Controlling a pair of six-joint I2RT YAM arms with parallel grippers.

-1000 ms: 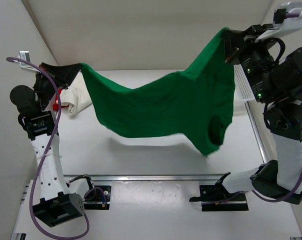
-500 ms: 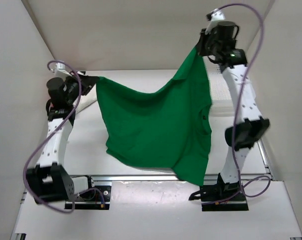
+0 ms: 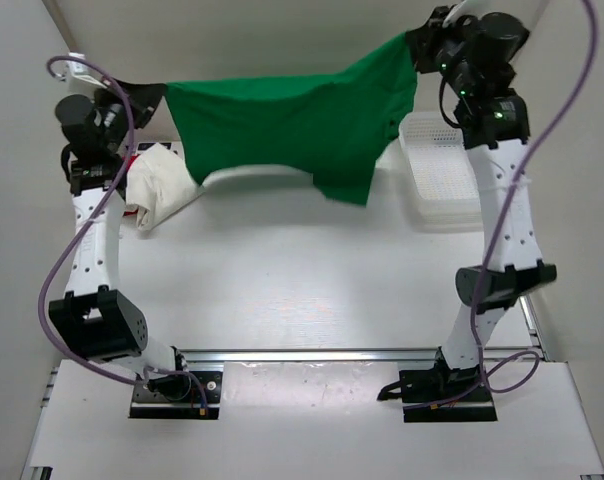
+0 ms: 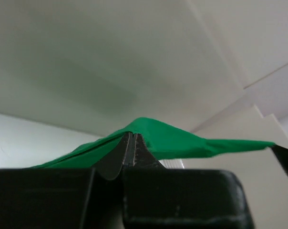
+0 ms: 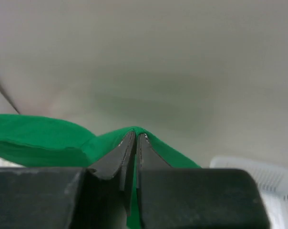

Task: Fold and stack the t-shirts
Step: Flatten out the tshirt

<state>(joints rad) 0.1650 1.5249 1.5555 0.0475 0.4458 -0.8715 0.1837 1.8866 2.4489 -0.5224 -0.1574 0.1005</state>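
White walls close in a pale counter [image 3: 312, 280], and above its far half the green t-shirt [image 3: 282, 120] hangs stretched between the two arms, wholly clear of the surface. Its upper edge runs nearly level from one arm to the other. The body sags below, and one loose end droops lowest just beside the white mesh basket [image 3: 437, 190] at the far right.

As for progress, the work looks to be partly done. A small stack shows, with a folded shirt on top. The white t-shirt [image 3: 162, 185] lies folded at the far left, near the left arm. A red shirt is not plainly in view. The green one seems to be in the spreading step: held up and pulled wide, not yet laid flat. By my reckoning its laying down, folding and stacking are left to do.

The left fingers [image 4: 116, 160] are pressed together on a ridge of green cloth, which shows pinched between the tips in the left wrist view, with almost no gap. The right fingers [image 5: 113, 162] are likewise clamped on the opposite end of the shirt, with green fabric rising over the tips and falling away to the left. Neither pair touches anything but the cloth.
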